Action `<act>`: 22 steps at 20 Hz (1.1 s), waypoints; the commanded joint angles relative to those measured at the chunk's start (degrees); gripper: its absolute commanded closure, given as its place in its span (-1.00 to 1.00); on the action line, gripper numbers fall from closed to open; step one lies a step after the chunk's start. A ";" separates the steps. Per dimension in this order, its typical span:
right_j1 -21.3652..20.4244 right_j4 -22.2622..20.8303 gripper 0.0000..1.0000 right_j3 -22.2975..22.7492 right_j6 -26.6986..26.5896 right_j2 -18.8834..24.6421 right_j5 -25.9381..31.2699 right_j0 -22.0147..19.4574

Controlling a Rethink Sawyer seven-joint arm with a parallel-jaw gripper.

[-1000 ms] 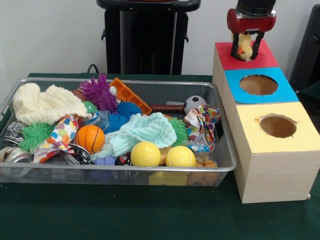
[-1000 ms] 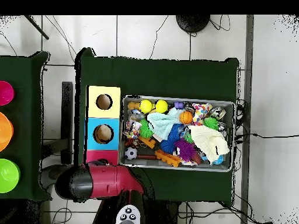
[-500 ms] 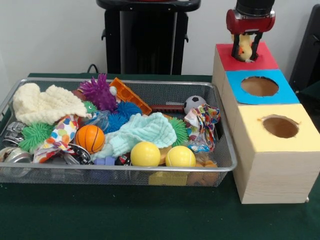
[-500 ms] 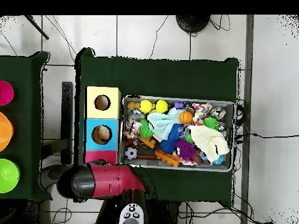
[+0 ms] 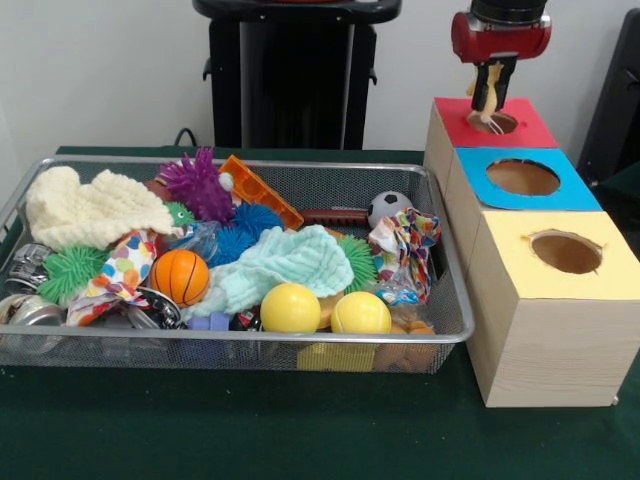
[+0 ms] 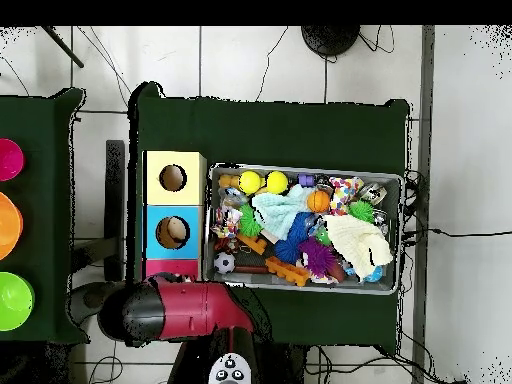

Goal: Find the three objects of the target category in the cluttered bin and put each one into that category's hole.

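My gripper (image 5: 490, 118) hangs over the red-topped section (image 5: 528, 128) of the wooden box, its tips just above the red hole (image 5: 494, 123). The fingers (image 5: 481, 92) stand close together, shut on a small pale yellow duck toy (image 5: 490, 95), of which only a thin strip shows. The blue hole (image 5: 522, 177) and yellow hole (image 5: 566, 252) lie nearer the camera. In the overhead view the red arm (image 6: 180, 308) covers the gripper and most of the red section (image 6: 172, 268).
The wire bin (image 5: 250, 338) holds two yellow balls (image 5: 291, 307), a small basketball (image 5: 180, 277), a soccer ball (image 5: 389, 207), spiky balls, cloths and an orange toy. In the overhead view coloured bowls (image 6: 8, 230) sit on a side table.
The gripper has closed and risen slightly, so its fingers stand closer together and the red hole shows beneath. The duck is now mostly hidden between the fingers. The box has shifted a little.
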 commanded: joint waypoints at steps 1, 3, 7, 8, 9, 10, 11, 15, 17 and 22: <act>-0.76 -0.18 1.00 -1.84 8.42 2.24 -2.78 -1.37; -0.90 0.07 1.00 -1.51 8.36 2.62 -3.00 -1.70; -0.82 0.26 1.00 -1.65 8.37 2.87 -2.65 -1.67; -0.55 0.33 1.00 -1.77 8.49 2.96 -2.80 -1.54; -0.42 0.43 1.00 -1.80 8.81 2.93 -2.93 -1.26; -0.27 0.48 1.00 -1.82 9.04 2.95 -3.18 -1.03; -0.45 0.59 1.00 -1.58 9.20 2.98 -3.22 -0.90; -1.08 0.58 1.00 -1.96 9.50 2.48 -1.96 -0.19; -0.87 0.70 1.00 -2.13 9.63 2.51 -1.93 -0.13; 0.26 1.21 1.00 -2.17 10.56 2.88 -3.21 0.54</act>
